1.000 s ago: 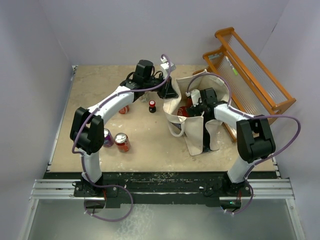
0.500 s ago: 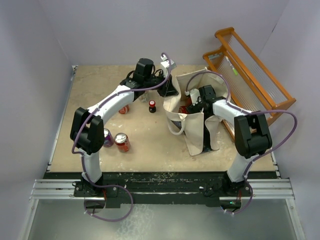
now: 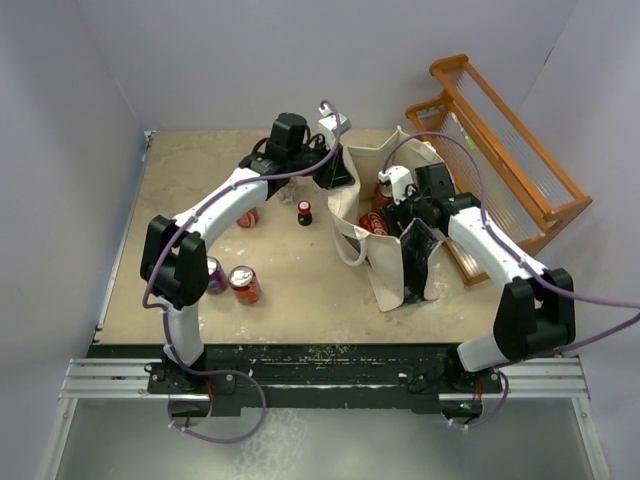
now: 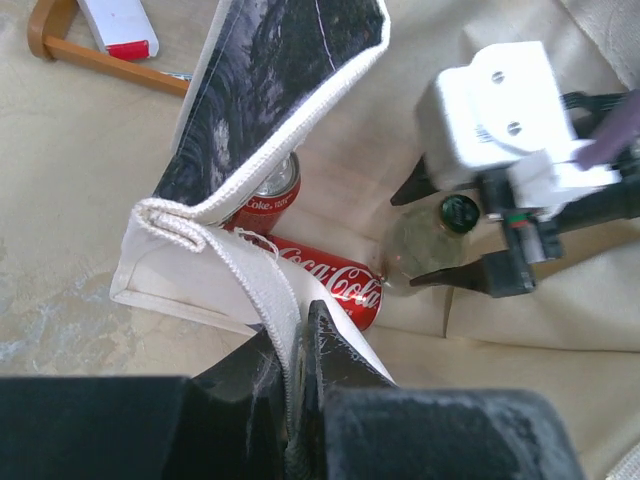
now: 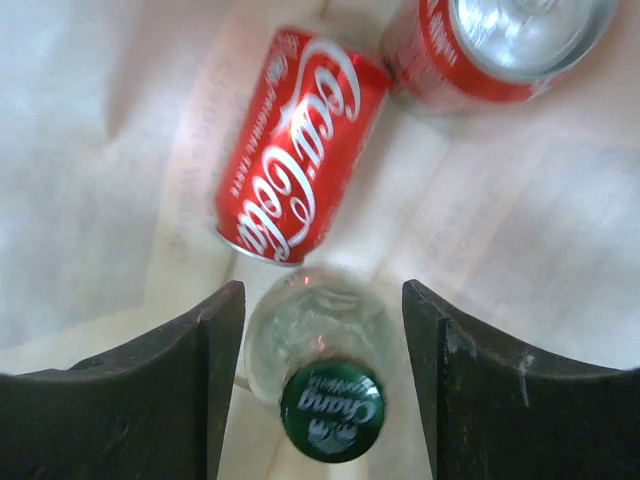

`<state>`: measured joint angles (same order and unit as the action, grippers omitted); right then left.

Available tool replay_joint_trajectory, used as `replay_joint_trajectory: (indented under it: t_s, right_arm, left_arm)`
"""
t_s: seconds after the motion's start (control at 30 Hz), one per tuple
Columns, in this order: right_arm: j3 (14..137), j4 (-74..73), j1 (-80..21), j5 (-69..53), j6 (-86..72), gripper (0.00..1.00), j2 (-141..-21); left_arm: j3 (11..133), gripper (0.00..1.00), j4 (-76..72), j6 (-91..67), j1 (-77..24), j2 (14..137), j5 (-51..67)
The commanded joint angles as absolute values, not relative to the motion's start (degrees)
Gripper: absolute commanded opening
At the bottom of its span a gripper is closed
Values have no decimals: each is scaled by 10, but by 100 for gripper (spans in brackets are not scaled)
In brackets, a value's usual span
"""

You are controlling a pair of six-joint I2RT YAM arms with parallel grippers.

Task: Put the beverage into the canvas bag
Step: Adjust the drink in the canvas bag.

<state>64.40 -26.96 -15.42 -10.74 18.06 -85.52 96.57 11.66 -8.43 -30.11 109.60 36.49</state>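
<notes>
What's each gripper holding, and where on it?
Left gripper pinches the rim of the canvas bag. Right gripper straddles the green-capped bottle inside the bag; grip cannot be told.

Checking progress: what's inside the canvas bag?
In the canvas bag: a red cola can lying flat, a second can, a green-capped clear bottle. Folded canvas hides the rest.

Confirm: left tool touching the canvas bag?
Touching. Left wrist view shows the left tool shut on the hem of the canvas bag, fabric pinched between the jaws.

White arms (image 3: 230, 200), black fingers (image 5: 130, 400), purple cables (image 3: 476, 180).
</notes>
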Motion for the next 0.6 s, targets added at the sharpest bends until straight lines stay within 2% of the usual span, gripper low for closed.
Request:
replay_joint_trajectory:
  t_s: [0.0,0.43,0.57]
  right_arm:
    - [687,-221,-155,-153,180,0,-795]
    - [707,-181,-155,-164,141,0,-760]
    - [702,-226,-155,-210,188,25,-761]
  left_arm:
    - [995,0,106,-82,-300,1091,340]
    - [997,0,102,-71,-302,1087,360]
    - [995,4,100,-66,-302,1083,371]
